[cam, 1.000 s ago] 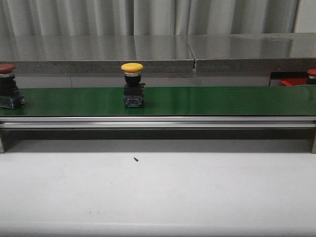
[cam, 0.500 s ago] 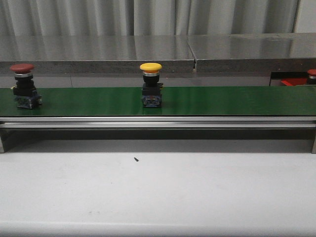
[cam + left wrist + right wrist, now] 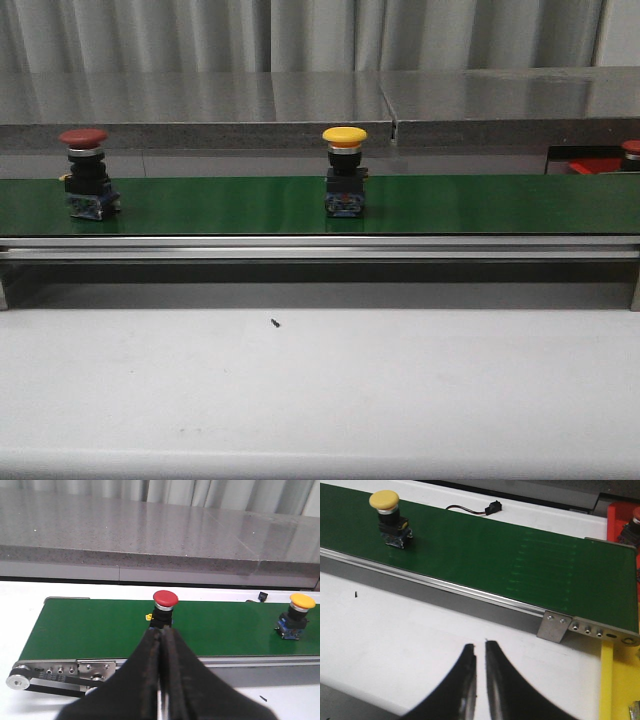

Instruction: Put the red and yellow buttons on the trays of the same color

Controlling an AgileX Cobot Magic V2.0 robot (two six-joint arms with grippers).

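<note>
Two buttons ride upright on the green belt (image 3: 480, 203). The red button (image 3: 84, 139) is at the left and the yellow button (image 3: 344, 136) near the middle. Another red button (image 3: 632, 149) sits on the red tray (image 3: 598, 165) at the far right, past the belt's end. My left gripper (image 3: 162, 632) is shut and empty, held well back from the red button (image 3: 165, 598); the yellow button (image 3: 302, 601) is off to one side. My right gripper (image 3: 480, 647) is shut and empty over the white table, far from the yellow button (image 3: 385, 500). A yellow tray (image 3: 615, 680) lies below the belt's end.
A steel shelf (image 3: 320, 100) runs behind the belt, and the belt's aluminium rail (image 3: 320, 247) runs along its front. A black connector with a cable (image 3: 492, 506) lies behind the belt. A small dark speck (image 3: 274, 322) lies on the white table (image 3: 320, 390).
Both buttons have travelled to the right along the belt; the red one has come fully into the front view. Neither gripper shows in the earlier frames.
</note>
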